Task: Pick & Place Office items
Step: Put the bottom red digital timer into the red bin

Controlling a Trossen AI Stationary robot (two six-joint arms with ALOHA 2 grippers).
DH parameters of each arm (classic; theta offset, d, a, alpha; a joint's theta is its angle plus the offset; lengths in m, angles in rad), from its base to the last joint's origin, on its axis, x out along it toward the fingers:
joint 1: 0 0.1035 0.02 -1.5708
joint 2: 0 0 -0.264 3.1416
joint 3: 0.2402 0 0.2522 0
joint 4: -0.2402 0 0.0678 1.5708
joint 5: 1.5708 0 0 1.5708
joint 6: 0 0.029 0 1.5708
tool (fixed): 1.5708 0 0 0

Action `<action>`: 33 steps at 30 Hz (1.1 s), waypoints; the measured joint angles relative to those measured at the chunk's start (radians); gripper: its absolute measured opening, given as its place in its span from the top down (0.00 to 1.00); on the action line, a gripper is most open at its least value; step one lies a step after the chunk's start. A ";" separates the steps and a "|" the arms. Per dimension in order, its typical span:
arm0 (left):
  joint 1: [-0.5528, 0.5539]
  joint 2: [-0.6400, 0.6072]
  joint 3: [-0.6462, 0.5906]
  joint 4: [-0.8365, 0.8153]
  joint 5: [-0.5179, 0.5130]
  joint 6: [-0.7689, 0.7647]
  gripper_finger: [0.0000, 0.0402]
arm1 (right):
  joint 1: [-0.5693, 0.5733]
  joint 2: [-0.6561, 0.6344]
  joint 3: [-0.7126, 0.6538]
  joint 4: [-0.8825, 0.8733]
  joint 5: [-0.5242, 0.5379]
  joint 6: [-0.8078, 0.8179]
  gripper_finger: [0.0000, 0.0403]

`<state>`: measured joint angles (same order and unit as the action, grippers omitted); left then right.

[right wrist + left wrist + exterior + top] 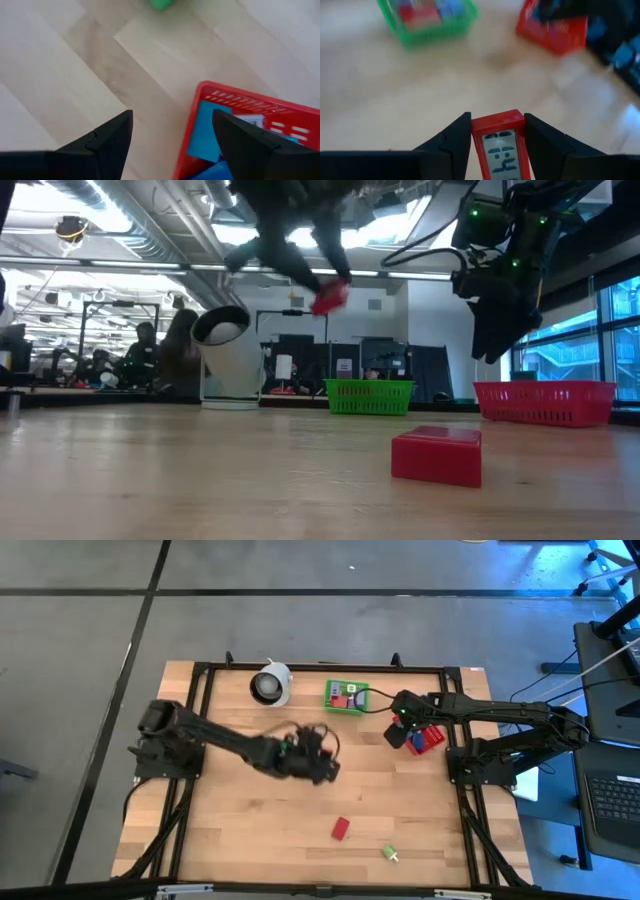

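My left gripper [322, 758] is over the middle of the table, shut on a small red office item [499, 142] with a white label; the low view shows the red item [330, 298] high above the wood. My right gripper [400, 730] hangs open and holds nothing, at the edge of the red basket [428, 738] nearest the table's middle. A red block [341, 828] and a small green piece [390, 853] lie flat near the front edge. The green basket [347, 696] at the far edge holds several items. My left gripper pinches the red item's two long sides [476, 131] between its two fingers. The item lies along the fingers, its label face toward the camera and its end level with the fingertips [462, 122]. The fingers slant downward, and the item is lifted clear of the table.
A white roll [270, 685] with a dark hole stands at the far edge, left of the green basket. The red basket [240, 125] holds blue pieces. Bare wood lies between my left gripper and both baskets. A black frame [200, 670] borders the table.
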<state>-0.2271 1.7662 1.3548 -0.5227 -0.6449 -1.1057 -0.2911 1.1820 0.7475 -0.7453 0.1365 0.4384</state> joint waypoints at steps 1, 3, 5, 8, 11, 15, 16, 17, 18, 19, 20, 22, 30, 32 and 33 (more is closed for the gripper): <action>0.015 -0.027 0.000 -0.001 -0.015 0.048 0.62 | 0.000 0.000 0.000 0.006 -0.004 0.000 0.32; 0.042 -0.084 0.000 0.010 -0.041 0.129 0.61 | 0.000 0.000 0.000 0.026 -0.022 0.000 0.32; 0.066 -0.146 0.000 0.013 -0.065 0.203 0.61 | 0.000 0.000 0.000 0.057 -0.036 0.000 0.32; 0.102 -0.236 0.000 0.073 -0.088 0.332 0.62 | 0.001 0.000 0.000 0.133 -0.067 -0.001 0.32; 0.130 -0.299 0.000 0.183 -0.091 0.473 0.62 | 0.007 0.000 0.000 0.252 -0.095 -0.005 0.32; 0.154 -0.338 0.001 0.329 -0.046 0.661 0.61 | 0.026 0.000 0.000 0.475 -0.158 -0.052 0.32; 0.160 -0.342 0.001 0.349 -0.039 0.701 0.61 | 0.035 0.000 0.000 0.537 -0.183 -0.067 0.32; 0.164 -0.345 0.001 0.371 -0.033 0.734 0.61 | 0.044 0.000 0.000 0.604 -0.214 -0.086 0.32; 0.170 -0.347 0.001 0.387 -0.034 0.761 0.61 | 0.054 0.000 0.000 0.674 -0.249 -0.108 0.32; 0.177 -0.351 0.001 0.400 -0.034 0.780 0.61 | 0.066 0.000 0.000 0.746 -0.281 -0.133 0.32; 0.185 -0.356 0.001 0.402 -0.034 0.793 0.61 | 0.080 0.000 0.000 0.819 -0.309 -0.163 0.32; 0.206 -0.362 0.000 0.420 -0.033 0.810 0.61 | 0.112 0.000 0.000 0.956 -0.331 -0.245 0.32; 0.274 -0.368 0.000 0.483 0.027 0.840 0.62 | 0.207 0.000 0.001 1.213 -0.004 -0.671 0.32; 0.284 -0.368 0.000 0.509 0.054 0.848 0.62 | 0.210 0.000 0.001 1.223 0.082 -0.701 0.32; 0.288 -0.368 0.000 0.521 0.066 0.856 0.62 | 0.209 0.000 0.001 1.226 0.106 -0.701 0.32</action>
<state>0.0610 1.3979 1.3548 -0.0020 -0.5786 -0.2492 -0.0822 1.1820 0.7481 0.4809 0.2422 -0.2626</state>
